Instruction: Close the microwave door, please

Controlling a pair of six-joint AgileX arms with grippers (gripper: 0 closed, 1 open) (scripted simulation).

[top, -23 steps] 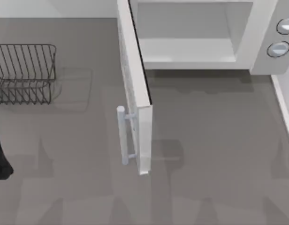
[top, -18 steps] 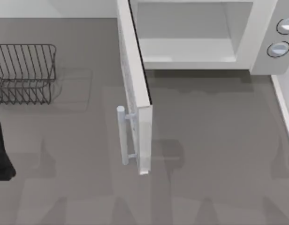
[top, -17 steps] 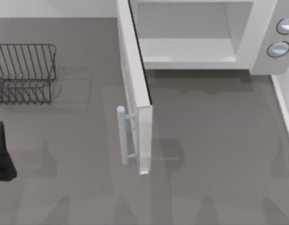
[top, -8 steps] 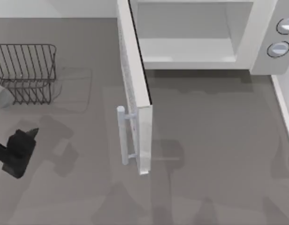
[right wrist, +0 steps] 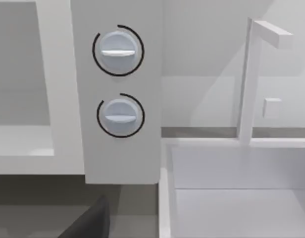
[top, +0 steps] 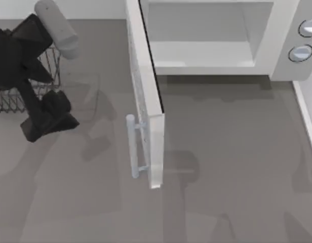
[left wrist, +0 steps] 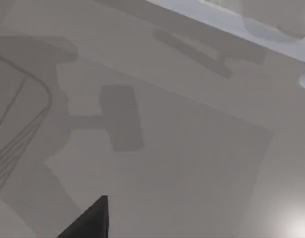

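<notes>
Across the whole top view spreads a flat matte grey tabletop (top: 227, 167), crossed by soft shadows. At the upper right of that frame stands the big white boxy microwave (top: 277, 45), its pale cavity exposed and two round grey knobs (top: 301, 52) on its side panel. The large flat white microwave door (top: 146, 96) stands wide open, reaching from the upper middle of the frame down toward the centre, seen nearly edge-on; its pale grey vertical bar handle (top: 131, 147) sits on the face toward the frame's left.

At the upper left of the top view the dark left gripper (top: 47, 119) hangs over the table, well apart from the door; whether its fingers are spread or closed cannot be told. Behind it a dark wire rack (top: 11, 98) rests on the tabletop.

In the right wrist view the same knobs (right wrist: 118, 49) fill the upper left, and beside the microwave lies a white rectangular sink basin (right wrist: 231, 168) with a slim white angular faucet (right wrist: 251, 79) before a pale wall (right wrist: 207, 59).
</notes>
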